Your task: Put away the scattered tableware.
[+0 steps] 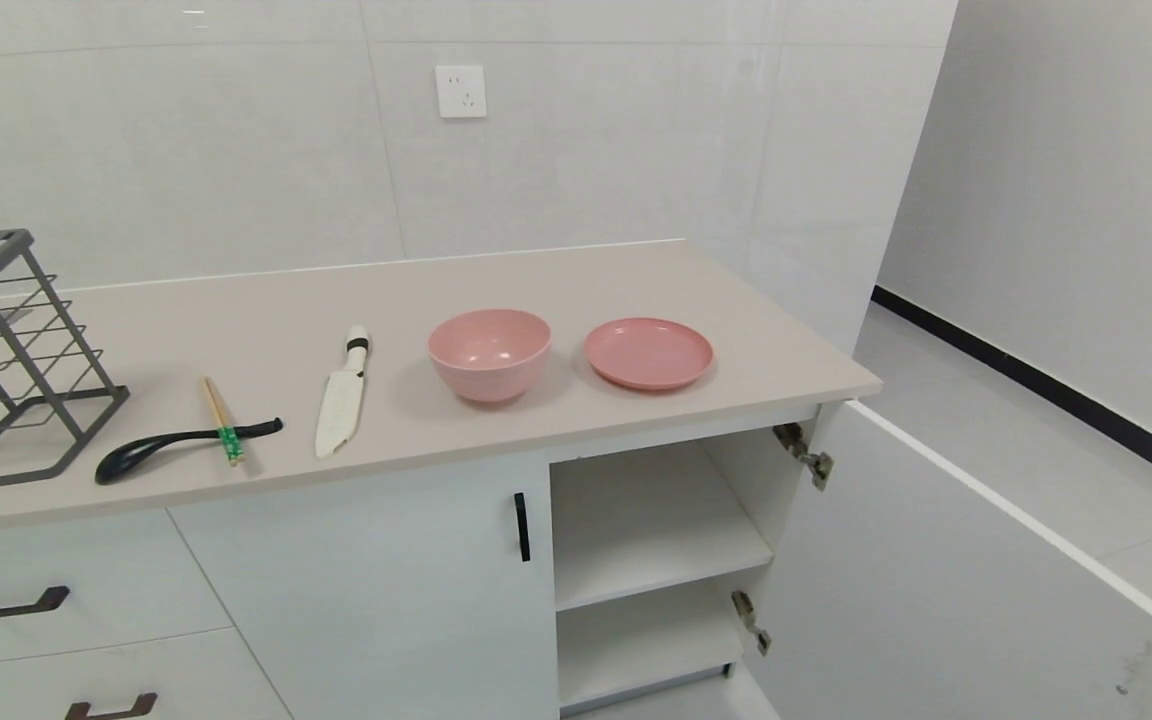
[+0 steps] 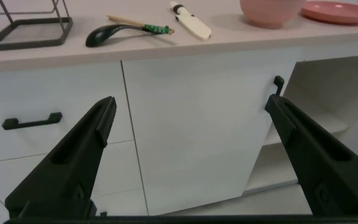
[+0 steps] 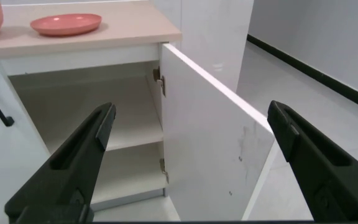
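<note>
Tableware lies scattered in a row on the beige counter (image 1: 576, 280). Taking the pink bowl (image 1: 489, 352) as the centre of the clock in the head view, the pink plate (image 1: 648, 352) sits near it at 3 o'clock, not touching it. The cream knife (image 1: 342, 395) lies at 9 o'clock, with its handle toward the wall. Further out at 9 o'clock the chopsticks (image 1: 221, 420) lie across the handle of the black spoon (image 1: 176, 445) and touch it. The wire rack (image 1: 6, 360) stands at the far 9 o'clock end of the counter. At 5 o'clock from the bowl, below the plate, the open door (image 1: 936, 580) of the cabinet stands wide, and white shelves (image 1: 651, 530) show inside. The left gripper (image 2: 189, 106) has its fingers spread wide and grasps nothing. It is in front of the closed door (image 2: 197, 124), higher than the counter. The right gripper (image 3: 191, 112) is also released, with nothing between its fingers, and it faces the open cabinet.
</note>
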You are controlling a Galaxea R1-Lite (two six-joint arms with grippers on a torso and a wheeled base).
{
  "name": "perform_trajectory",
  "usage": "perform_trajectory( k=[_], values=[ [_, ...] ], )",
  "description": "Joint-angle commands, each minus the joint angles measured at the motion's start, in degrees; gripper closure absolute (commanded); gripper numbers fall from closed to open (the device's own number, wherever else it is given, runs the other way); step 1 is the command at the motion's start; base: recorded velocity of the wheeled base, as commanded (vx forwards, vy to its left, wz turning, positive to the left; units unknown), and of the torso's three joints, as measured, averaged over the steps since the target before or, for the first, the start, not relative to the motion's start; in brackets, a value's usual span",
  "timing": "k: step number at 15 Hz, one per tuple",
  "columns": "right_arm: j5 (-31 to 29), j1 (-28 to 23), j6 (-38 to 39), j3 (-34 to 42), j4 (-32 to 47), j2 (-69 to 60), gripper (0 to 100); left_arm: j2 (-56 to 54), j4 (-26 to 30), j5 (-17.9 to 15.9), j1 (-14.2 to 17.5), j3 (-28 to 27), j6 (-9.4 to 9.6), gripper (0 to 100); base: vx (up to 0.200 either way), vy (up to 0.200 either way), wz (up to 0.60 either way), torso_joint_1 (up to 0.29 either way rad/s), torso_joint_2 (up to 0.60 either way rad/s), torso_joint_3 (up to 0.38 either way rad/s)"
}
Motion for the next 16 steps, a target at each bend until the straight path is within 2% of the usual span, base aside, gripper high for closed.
perform_trajectory(
  k=[1,12,15,16],
  values=[
    [-0.02,0.01,-0.04,0.01,-0.02,-0.02,0,0.09,0.01,0.0,0.01,0.01,-0.02,0,0.0,0.0,0.0,0.212,-0.5,-0.29],
    [0.07,0.01,-0.04,0.01,-0.02,-0.02,0,0.0,-0.07,0.71,0.01,0.01,-0.11,0,0.0,0.0,0.0,0.239,-0.54,-0.298],
    [-0.02,0.01,-0.04,0.01,-0.02,-0.02,0,0.09,0.01,0.71,0.01,0.01,-0.11,0,0.2,0.2,0.0,0.074,-0.17,-0.089],
    [-0.02,0.01,-0.04,0.01,-0.02,-0.02,0,0.09,0.01,0.71,0.01,0.01,-0.11,0,0.2,0.0,0.0,0.017,-0.05,-0.022]
  ],
)
